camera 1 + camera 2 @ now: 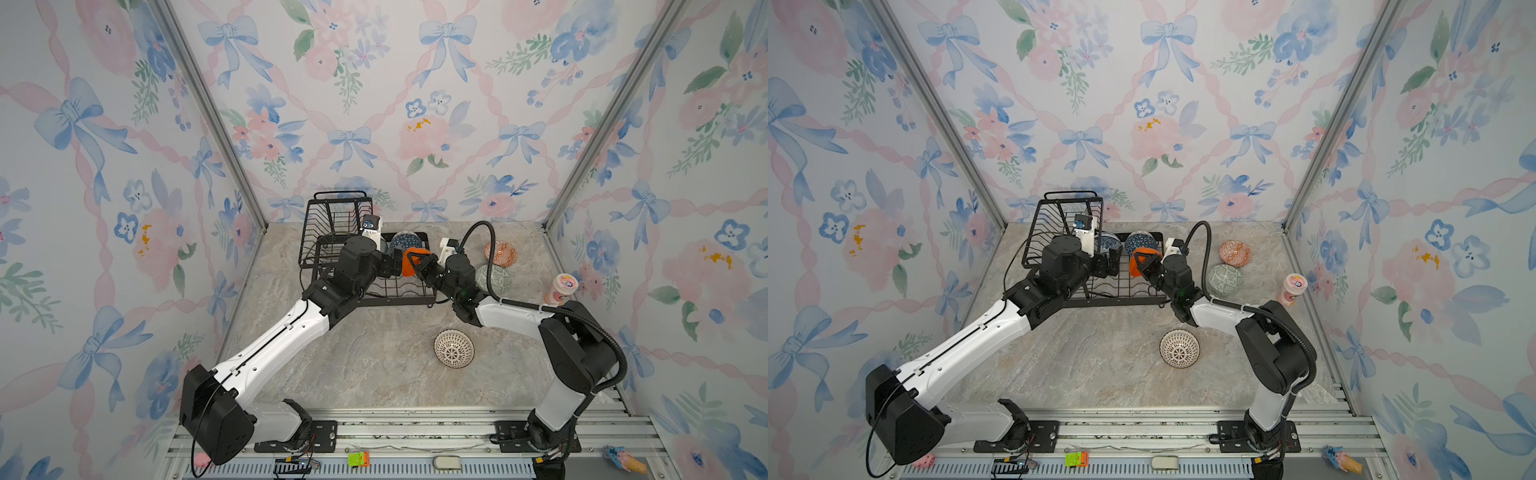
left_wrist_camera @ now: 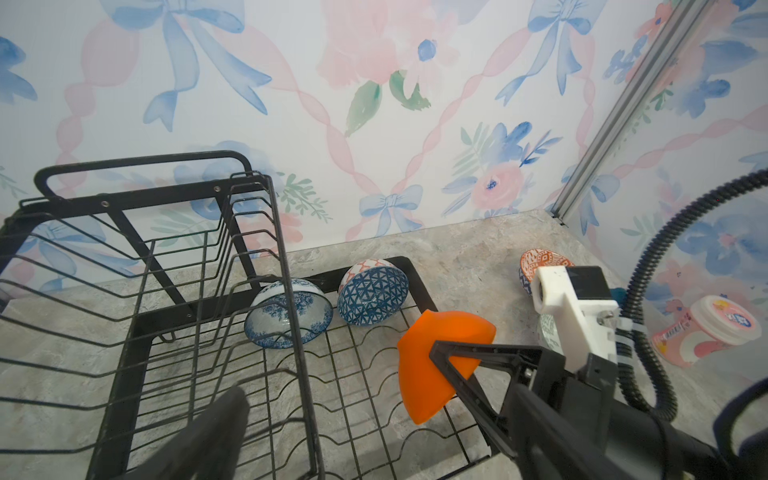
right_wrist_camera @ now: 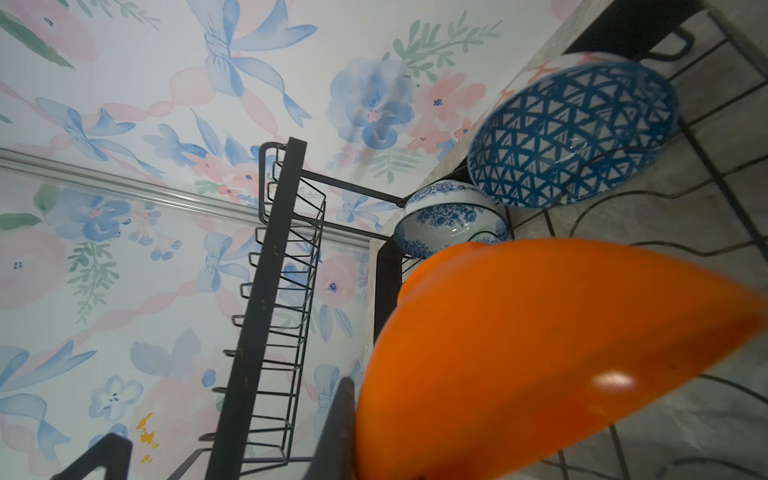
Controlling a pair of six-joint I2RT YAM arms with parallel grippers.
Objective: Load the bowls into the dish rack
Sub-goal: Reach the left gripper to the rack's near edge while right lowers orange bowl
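Orange bowl (image 2: 419,374) is hanging tilted over the lower tray of the dish rack (image 1: 390,302), the right gripper (image 1: 419,262) clenching its rim. Blue geometric bowl (image 1: 405,241) and floral bowl (image 2: 289,318) are lying in the tray behind. Left gripper (image 1: 1111,262) is hovering alongside, jaws spread wide.

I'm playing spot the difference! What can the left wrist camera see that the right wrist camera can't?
Only the left wrist view shows the pink cup and the orange-white patterned bowl. Only the right wrist view shows the yellow wallpaper blotches. Both show the orange bowl, the blue geometric bowl, the blue-white floral bowl and the black dish rack.
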